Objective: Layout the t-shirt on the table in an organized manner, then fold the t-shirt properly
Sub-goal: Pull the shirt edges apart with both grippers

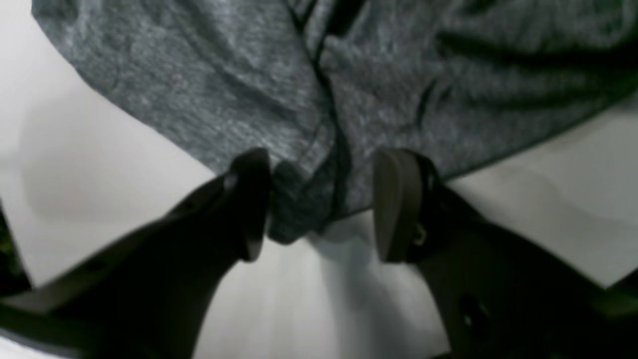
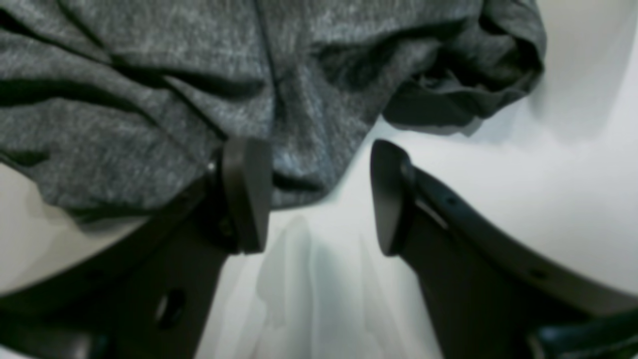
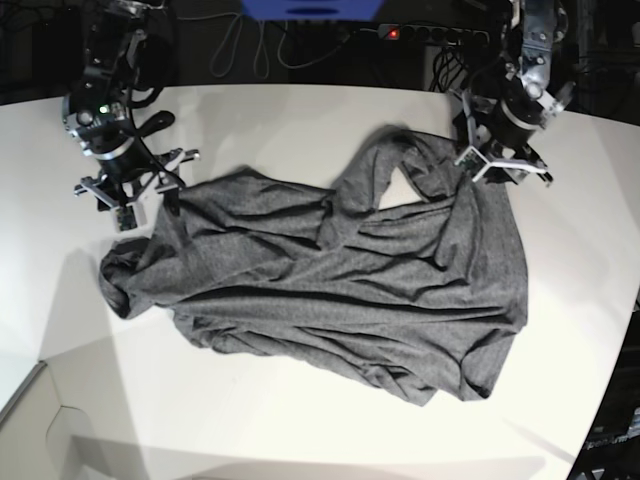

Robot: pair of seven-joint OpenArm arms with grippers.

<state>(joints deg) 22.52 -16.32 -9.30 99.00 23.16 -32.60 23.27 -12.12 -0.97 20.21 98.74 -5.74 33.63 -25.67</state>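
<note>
- The t-shirt (image 3: 330,300) is lying on the table (image 3: 300,120), spread across the middle but rumpled, with a sleeve or corner folded over near the far side and a bunched lump at the base view's left end.
- The left gripper (image 1: 321,204) is set at the shirt's far edge on the base view's right; jaws are seen apart in the wrist view, a fold of the hem lying below them, touching neither finger (image 1: 251,199).
- Not clamped: a clear gap is seen between the pads, so nothing is judged held by the left gripper.
- The right gripper (image 2: 321,197) is placed at the opposite far edge; jaws are parted, one finger (image 2: 246,194) hovering above the cloth edge, the other over bare table.
- Both grippers are positioned at edge points along the far side, likely so that the cloth can be pinched there and pulled taut.
- Layout stage is judged unfinished: wrinkles and the folded-over part are not yet flattened, and folding is not started.
- Risk: only a thin layer may be caught, or the hem slipped past.
</note>
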